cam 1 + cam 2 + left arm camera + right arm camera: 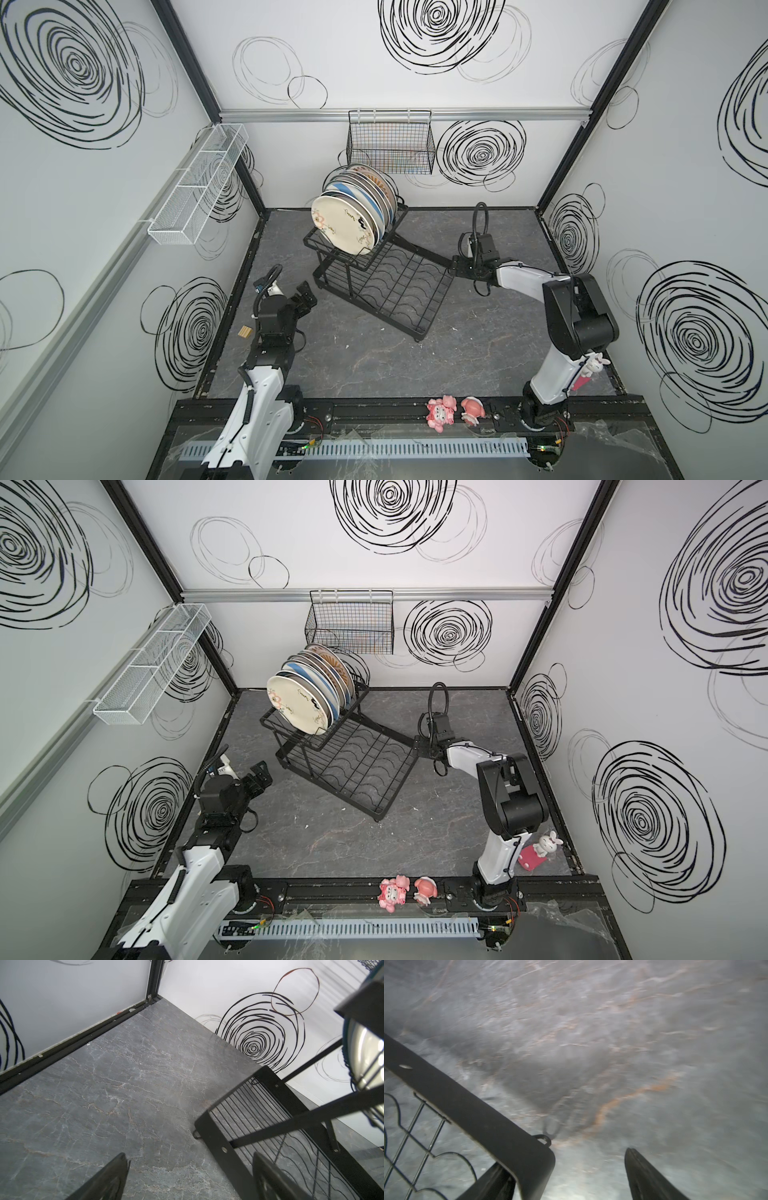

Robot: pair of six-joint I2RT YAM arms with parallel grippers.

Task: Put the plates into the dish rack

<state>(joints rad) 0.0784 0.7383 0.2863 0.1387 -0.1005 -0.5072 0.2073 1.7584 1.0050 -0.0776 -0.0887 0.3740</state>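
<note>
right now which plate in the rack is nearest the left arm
The cream plate with small drawings: it fronts the row in the dish rack, whole face showing; the others stand behind it, only edges visible.

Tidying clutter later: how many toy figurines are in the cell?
3. One pink figurine and a second pink figurine side by side on the front rail; a white bunny beside the right arm's base. Others may be hidden.

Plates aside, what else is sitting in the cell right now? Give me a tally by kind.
Dish rack: 1
Wall baskets, black and white: 2
Figurines, pink and white rabbit: 3
Wooden block: 1
Total: 7
</note>
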